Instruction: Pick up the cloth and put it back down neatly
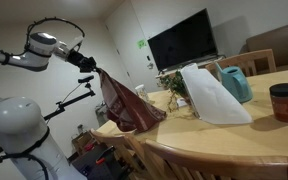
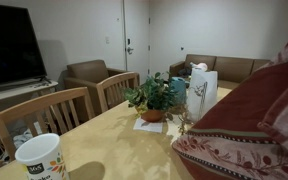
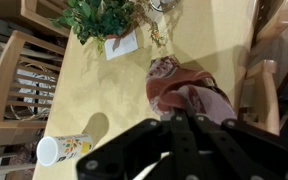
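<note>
While the pincer (image 1: 94, 70) clamps it, the cloth (image 1: 124, 102) hangs — over the table (image 1: 234, 142).

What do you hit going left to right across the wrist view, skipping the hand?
slat-backed wooden chair → canister → potted plant → maroon cloth → second wooden chair

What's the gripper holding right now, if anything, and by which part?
The gripper is shut on the maroon cloth, pinching it at its upper end. The rest of it hangs loosely below.
</note>
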You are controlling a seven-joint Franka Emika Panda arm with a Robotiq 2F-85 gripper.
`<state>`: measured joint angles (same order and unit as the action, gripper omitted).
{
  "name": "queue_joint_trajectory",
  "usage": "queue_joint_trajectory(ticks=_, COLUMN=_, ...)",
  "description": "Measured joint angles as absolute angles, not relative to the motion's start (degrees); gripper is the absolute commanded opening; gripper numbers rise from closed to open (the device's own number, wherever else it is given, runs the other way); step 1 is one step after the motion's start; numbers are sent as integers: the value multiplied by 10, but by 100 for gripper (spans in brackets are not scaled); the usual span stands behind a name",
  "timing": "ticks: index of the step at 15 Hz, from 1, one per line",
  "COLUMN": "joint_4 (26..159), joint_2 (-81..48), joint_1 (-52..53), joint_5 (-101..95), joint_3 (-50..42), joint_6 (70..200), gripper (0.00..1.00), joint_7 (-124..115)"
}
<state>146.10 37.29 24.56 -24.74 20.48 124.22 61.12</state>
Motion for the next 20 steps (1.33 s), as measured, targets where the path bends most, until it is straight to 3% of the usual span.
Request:
queue_joint_trajectory(ticks=13, joint_4=1461, joint_2=358, joint_1=258, joint_5=-246, joint_3=199, joint_6=1242, gripper=1, joint_7=611)
queue_joint_trajectory(ticks=20, joint_4=1419, joint_2=418, joint_1=251, joint_5=-274, joint_3=190, joint_6=1243, gripper=1, joint_7=573)
